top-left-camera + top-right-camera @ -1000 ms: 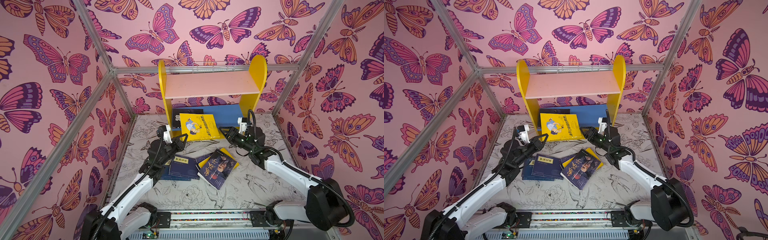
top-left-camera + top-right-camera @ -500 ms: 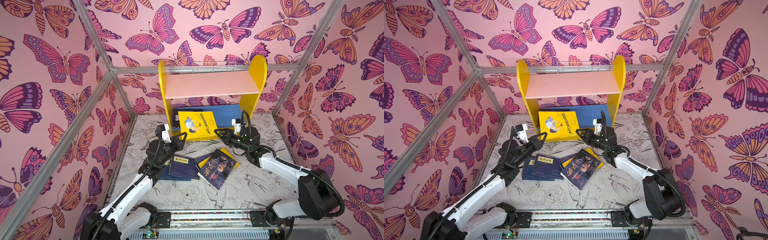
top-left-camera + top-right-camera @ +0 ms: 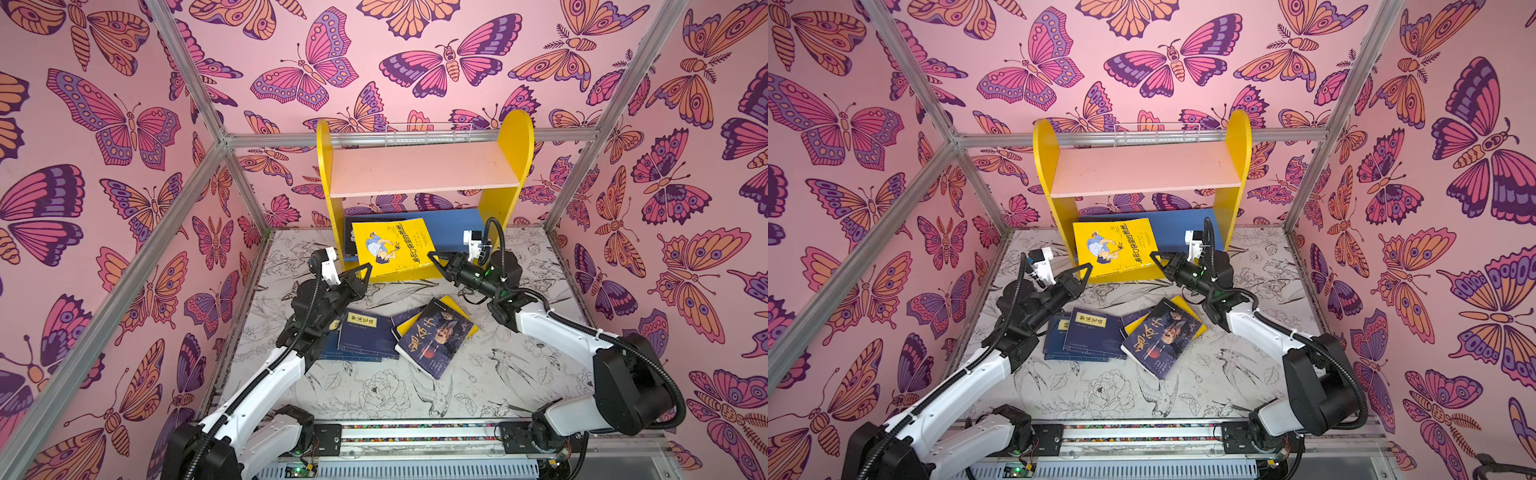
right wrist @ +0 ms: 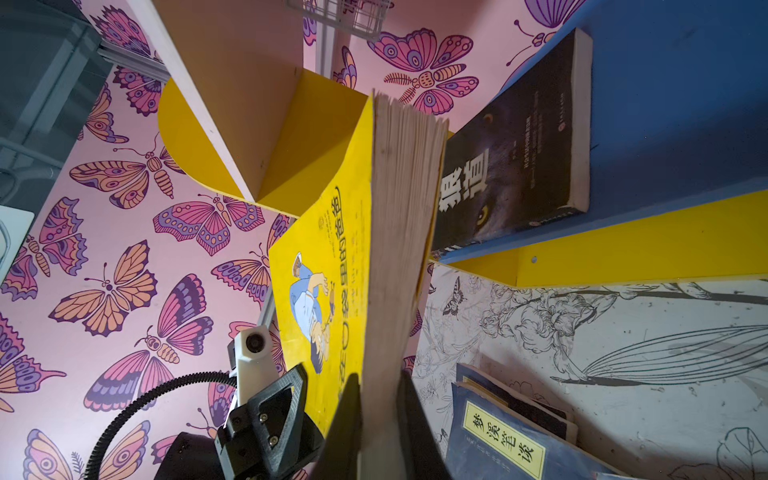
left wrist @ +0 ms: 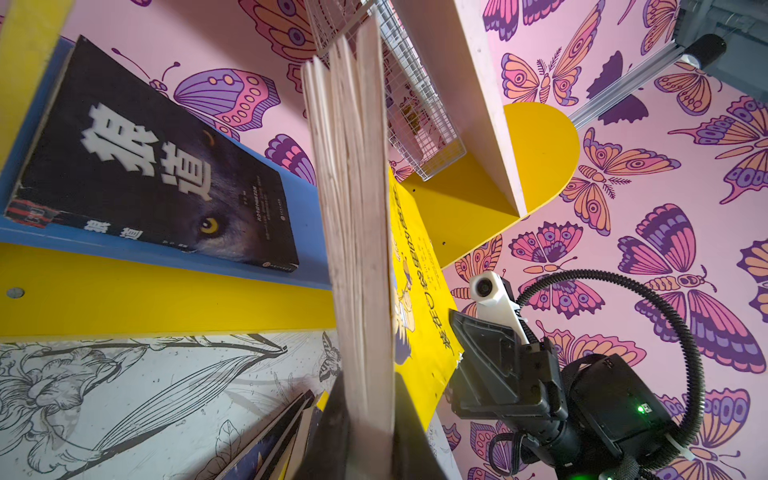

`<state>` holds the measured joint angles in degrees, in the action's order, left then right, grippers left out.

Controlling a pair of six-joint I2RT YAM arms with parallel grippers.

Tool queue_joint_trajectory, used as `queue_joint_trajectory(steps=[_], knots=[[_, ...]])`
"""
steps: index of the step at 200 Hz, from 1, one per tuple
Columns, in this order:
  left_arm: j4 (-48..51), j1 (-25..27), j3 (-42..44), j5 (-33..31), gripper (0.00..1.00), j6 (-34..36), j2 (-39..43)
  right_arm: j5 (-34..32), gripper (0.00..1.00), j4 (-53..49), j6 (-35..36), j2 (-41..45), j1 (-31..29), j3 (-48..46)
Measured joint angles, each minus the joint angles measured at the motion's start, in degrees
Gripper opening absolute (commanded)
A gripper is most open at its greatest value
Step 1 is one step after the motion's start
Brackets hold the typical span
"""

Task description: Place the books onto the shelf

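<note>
**A:** Two arms, one book between them. Take it from the big piece down: where does the shelf (image 3: 424,174) stand?

**B:** At the back of the floor, open front toward both arms. Its blue lower board (image 3: 453,226) already carries the black wolf-cover book (image 5: 153,174), lying flat toward the left side panel.

**A:** And the book in hand?

**B:** The yellow cartoon-boy book (image 3: 392,247) hangs tilted over the front edge of that lower board, far end already above the blue, near end out over the yellow base. It overlaps the black book's corner as seen from above; I can't tell whether they touch.

**A:** Who has it?

**B:** Both. The left gripper (image 3: 360,276) sits at its near left corner, and the left wrist view shows the page block wedged between the jaws. The right gripper (image 3: 436,262) is clamped on the near right corner, page edge pinched tight in the right wrist view.

**A:** So which way does the move go?

**B:** Straight away from both grippers, into the lower tier. The book's long axis runs roughly left to right, slightly skewed. Neither arm is clearly nearer; I'd judge the push wants both together, or the book will twist against the black one.

**A:** The rest?

**B:** The navy books (image 3: 361,334) and the dark face-cover book (image 3: 438,336) lie flat on the floor, near the arms.
</note>
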<state>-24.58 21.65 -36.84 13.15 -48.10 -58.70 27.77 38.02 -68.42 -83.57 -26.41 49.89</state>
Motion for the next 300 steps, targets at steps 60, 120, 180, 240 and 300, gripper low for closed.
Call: queue_joint_trajectory(steps=[60,120,180,240,300], knots=[[11.34,-1.16,0.37,-5.77,0.70,0.61,4.17,-1.16,0.00,0.39,0.37,-0.87,-0.70,0.13],[37.35,-4.68,1.05,-23.10,0.71,-4.74,15.19,-8.33,0.00,0.24,0.98,-7.26,-0.70,3.50],[50.77,-6.25,4.55,-28.11,0.71,-7.74,20.11,-12.33,0.00,0.90,0.98,-19.37,-1.18,14.03],[52.83,-6.34,4.74,-28.17,0.71,-7.98,19.12,-14.23,0.00,0.81,1.84,-28.39,-2.93,24.52],[52.98,-6.36,4.74,-28.17,0.71,-7.98,18.99,-15.82,0.00,0.00,2.43,-32.50,-4.79,27.54]])
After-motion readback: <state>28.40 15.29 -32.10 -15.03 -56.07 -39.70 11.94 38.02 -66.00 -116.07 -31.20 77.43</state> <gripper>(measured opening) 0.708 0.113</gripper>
